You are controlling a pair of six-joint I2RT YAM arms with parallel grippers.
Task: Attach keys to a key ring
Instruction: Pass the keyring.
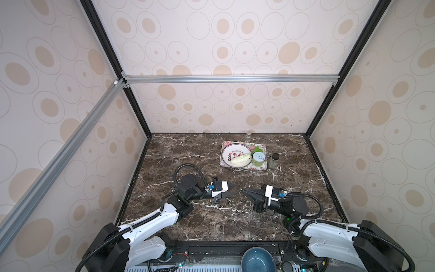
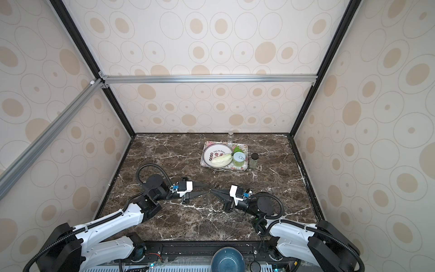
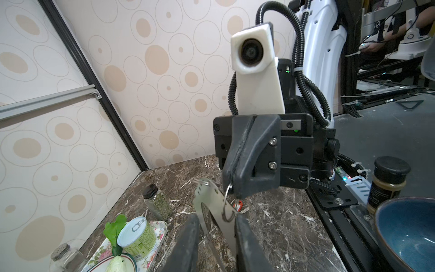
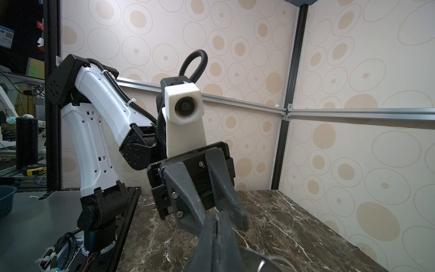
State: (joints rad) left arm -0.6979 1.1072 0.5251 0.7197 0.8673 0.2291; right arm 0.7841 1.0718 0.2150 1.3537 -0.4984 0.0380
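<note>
So both arms meet nose to nose around the middle of the marble tabletop (image 1: 188,153), about halfway between its left and right edges.

The right claw (image 3: 233,188) is pinched fully closed. From the left wrist cam its tip looks clamped on the thin wire loop (image 3: 223,210), and the red tag (image 3: 238,205) hangs just behind that loop. I can only see a sliver of the tag.

The key ring (image 3: 211,200), the flat grey crescent plate with small holes along its rim, stands roughly upright and up off the marble. It sits right in the gap of the left claw (image 1: 237,188), and the wire loop lies across its face. That claw's fingers (image 3: 247,242) are at a narrow gap, one on each side of the plate. The plate looks to be against one finger, but honestly I can't tell if it's really clamped or just sitting between them.

Other stuff: a floral tray (image 1: 243,168) sits toward the far edge, carrying a plate (image 1: 229,150), a pale veggie and a green can (image 1: 258,160). A black-capped spice jar (image 1: 275,161) stands just beside the tray on its right. A blue bowl (image 1: 257,259) sits past the near edge, by the arm bases.
</note>
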